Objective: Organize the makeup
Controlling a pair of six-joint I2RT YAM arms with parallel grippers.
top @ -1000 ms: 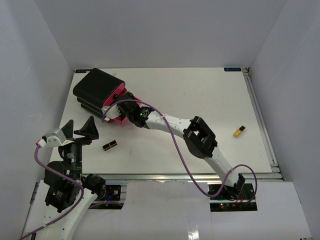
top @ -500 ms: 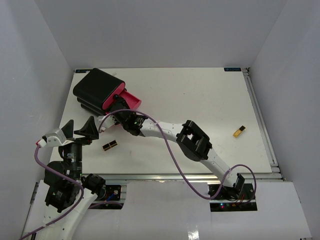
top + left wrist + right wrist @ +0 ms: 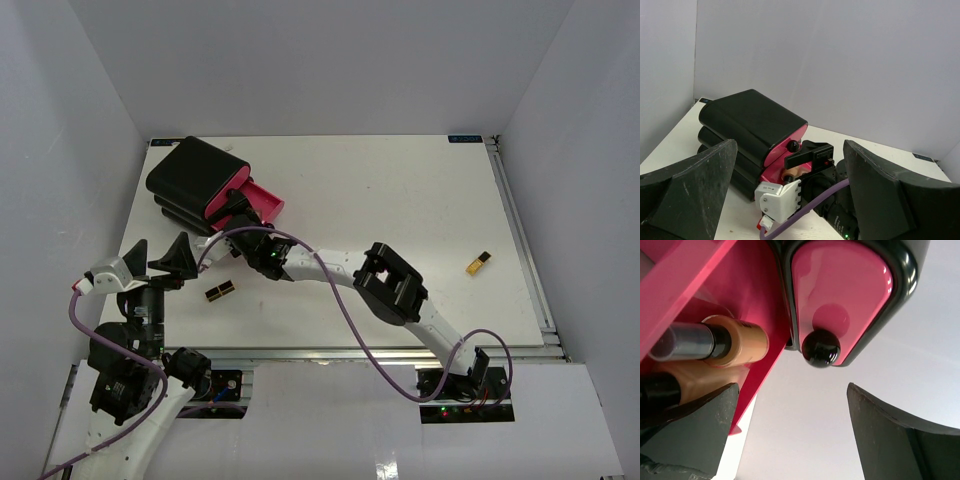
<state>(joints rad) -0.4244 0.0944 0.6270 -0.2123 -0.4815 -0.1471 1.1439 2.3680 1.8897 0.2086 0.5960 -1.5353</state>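
The black-and-pink case (image 3: 196, 180) lies at the far left of the table with its pink drawer (image 3: 264, 199) pulled out. In the right wrist view a tan bottle (image 3: 737, 343) and a beige tube (image 3: 695, 381) lie inside the drawer (image 3: 757, 285), beside a black knob (image 3: 820, 347). My right gripper (image 3: 237, 222) (image 3: 790, 427) is open at the drawer's mouth, holding nothing. One gold-and-black lipstick (image 3: 220, 291) lies near the front left, another (image 3: 478, 263) at the right. Near the front left my left gripper (image 3: 157, 256) (image 3: 788, 192) hangs open and empty, facing the case (image 3: 747, 122).
The right arm (image 3: 390, 285) stretches diagonally across the table from its base at the front right to the case. A metal rail (image 3: 520, 230) runs along the table's right edge. White walls close in the left, back and right sides.
My right gripper has opened wide and drawn back a little from the drawer toward the front. The pink drawer now shows uncovered. The left arm has not moved.
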